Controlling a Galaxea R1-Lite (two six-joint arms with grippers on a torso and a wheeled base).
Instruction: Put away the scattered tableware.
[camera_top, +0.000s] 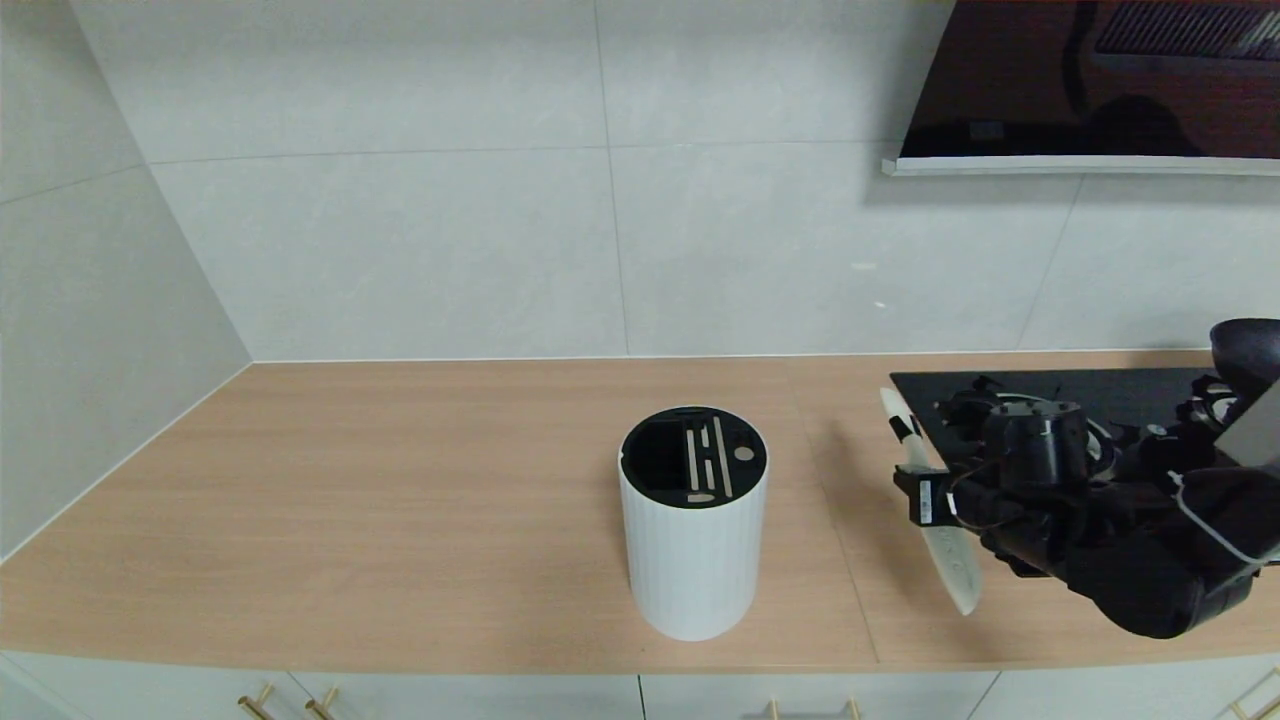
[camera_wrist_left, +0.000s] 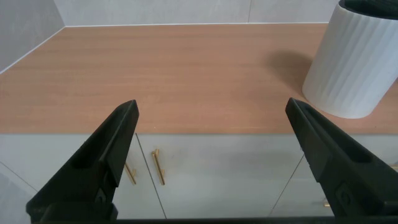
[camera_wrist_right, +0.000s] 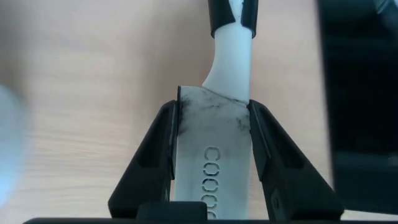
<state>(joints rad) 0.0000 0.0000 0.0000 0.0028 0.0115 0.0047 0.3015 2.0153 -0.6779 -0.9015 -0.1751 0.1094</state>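
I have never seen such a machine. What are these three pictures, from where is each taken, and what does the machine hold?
This is a robot with two arms, each ending in a gripper. The large picture comes from a camera on its head, the small ones from its wrists. On the counter stands a white holder with slots on top; a white knife is beside a black cooktop. The right gripper is shut on the knife's blade. The left gripper is open, empty.
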